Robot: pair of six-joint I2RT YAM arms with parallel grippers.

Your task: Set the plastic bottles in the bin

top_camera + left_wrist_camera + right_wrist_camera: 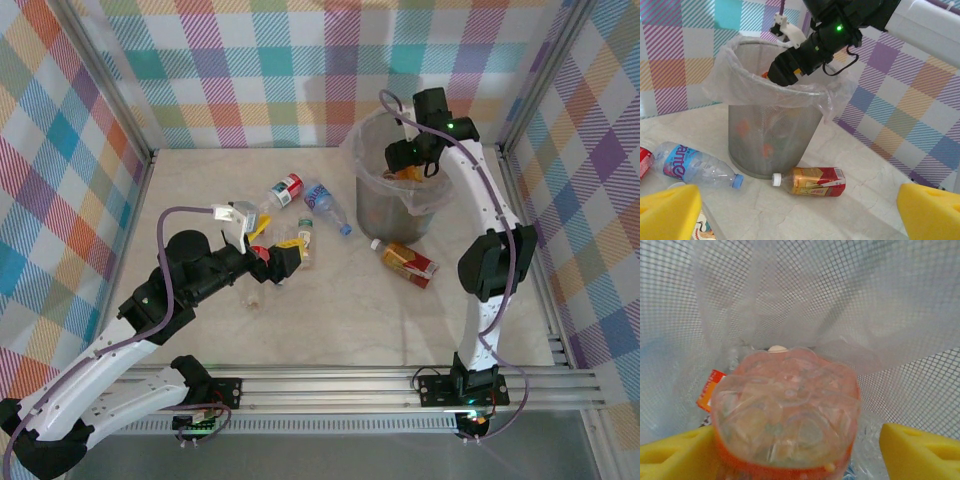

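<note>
Right wrist view puts the right gripper inside the bin, its yellow fingers standing part-way apart. Between them sits an orange bottle, its clear base toward the camera. The left-hand pad lies against the bottle's side and a gap shows at the right-hand pad, so the jaws are not clamped on it. Whether the bottle rests on anything beneath cannot be told. Just past it a white cap shows over its top edge, and beyond that the grey mesh wall rises behind the clear plastic liner.

In the left wrist view, the left gripper is spread wide with nothing between its fingers. Just ahead of it and slightly right, a brown-labelled bottle lies on its side, white cap pointing left. Ahead to the left lies a blue-labelled bottle, its blue cap toward the bin. Both lie at the bin's foot, and the right gripper hangs over its rim.

The top external view shows the left gripper high over the table and its loose bottles. A red-labelled bottle lies further ahead of it. The right gripper is at the bin's mouth, well apart from the left.
</note>
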